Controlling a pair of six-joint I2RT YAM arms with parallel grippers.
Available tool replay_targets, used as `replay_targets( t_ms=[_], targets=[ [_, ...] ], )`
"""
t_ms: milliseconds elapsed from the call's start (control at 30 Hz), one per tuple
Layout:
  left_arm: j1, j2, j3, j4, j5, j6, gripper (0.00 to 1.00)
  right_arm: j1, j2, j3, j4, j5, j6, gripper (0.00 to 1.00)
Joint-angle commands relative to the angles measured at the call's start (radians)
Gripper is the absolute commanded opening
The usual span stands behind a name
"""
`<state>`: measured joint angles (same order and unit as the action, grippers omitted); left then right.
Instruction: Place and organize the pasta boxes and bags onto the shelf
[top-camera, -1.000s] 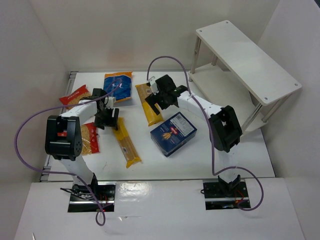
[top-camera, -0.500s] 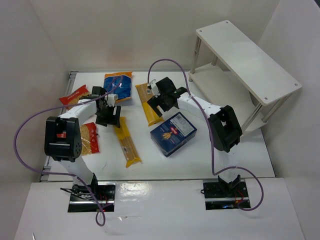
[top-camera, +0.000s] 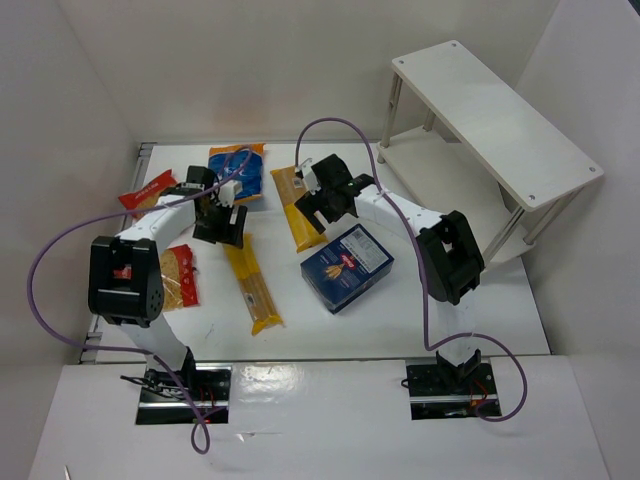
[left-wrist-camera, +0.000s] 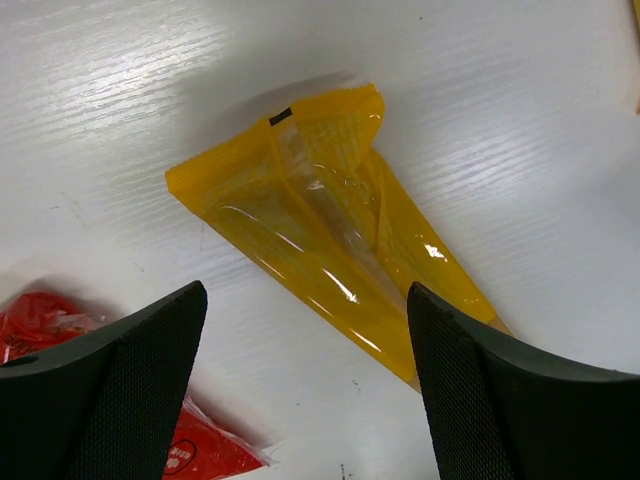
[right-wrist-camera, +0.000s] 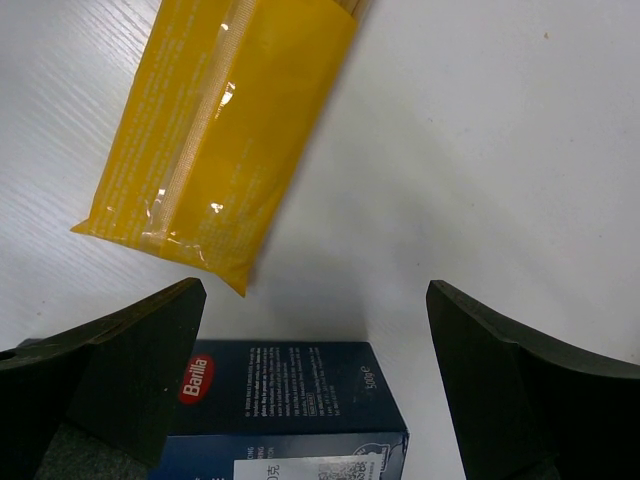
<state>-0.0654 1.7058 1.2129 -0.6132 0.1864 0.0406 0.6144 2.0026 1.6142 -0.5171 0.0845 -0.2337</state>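
The dark blue pasta box (top-camera: 347, 267) lies flat mid-table; it also shows in the right wrist view (right-wrist-camera: 290, 400). One yellow spaghetti packet (top-camera: 252, 285) lies left of it, another (top-camera: 298, 208) behind it. A blue bag with orange ends (top-camera: 237, 170) lies at the back. Two red bags (top-camera: 150, 192) (top-camera: 178, 277) lie at the left. The white shelf (top-camera: 490, 120) stands empty at the right. My left gripper (top-camera: 225, 232) (left-wrist-camera: 305, 400) is open above the near packet's far end (left-wrist-camera: 320, 240). My right gripper (top-camera: 320, 210) (right-wrist-camera: 315, 380) is open and empty, between the far packet's end (right-wrist-camera: 220, 130) and the box.
White walls close in the table at the back and both sides. A red bag corner (left-wrist-camera: 40, 320) lies beside my left finger. Purple cables loop above both arms. The shelf's lower board (top-camera: 440, 170) is open toward the table.
My left gripper has barely moved, still above the near yellow packet's far end. My right gripper has barely moved. No package has shifted.
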Motion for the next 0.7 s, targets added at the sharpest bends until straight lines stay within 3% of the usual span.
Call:
replay_targets(
  t_ms=[0, 233, 433, 667],
  targets=[
    [-0.013, 0.040, 0.022, 0.018, -0.025, -0.038, 0.87, -0.005, -0.070, 0.010, 0.011, 0.017, -0.009, 1.00],
    [-0.022, -0.100, 0.017, 0.240, -0.198, -0.053, 0.87, -0.005, -0.070, 0.001, 0.011, 0.038, -0.018, 1.00],
    [-0.043, 0.119, 0.233, 0.202, -0.360, -0.001, 0.79, -0.005, -0.070, 0.010, 0.011, 0.050, -0.038, 1.00],
    [-0.076, 0.244, 0.246, 0.306, -0.464, 0.107, 0.79, -0.005, -0.070, 0.001, 0.011, 0.089, -0.088, 1.00]
  ],
)
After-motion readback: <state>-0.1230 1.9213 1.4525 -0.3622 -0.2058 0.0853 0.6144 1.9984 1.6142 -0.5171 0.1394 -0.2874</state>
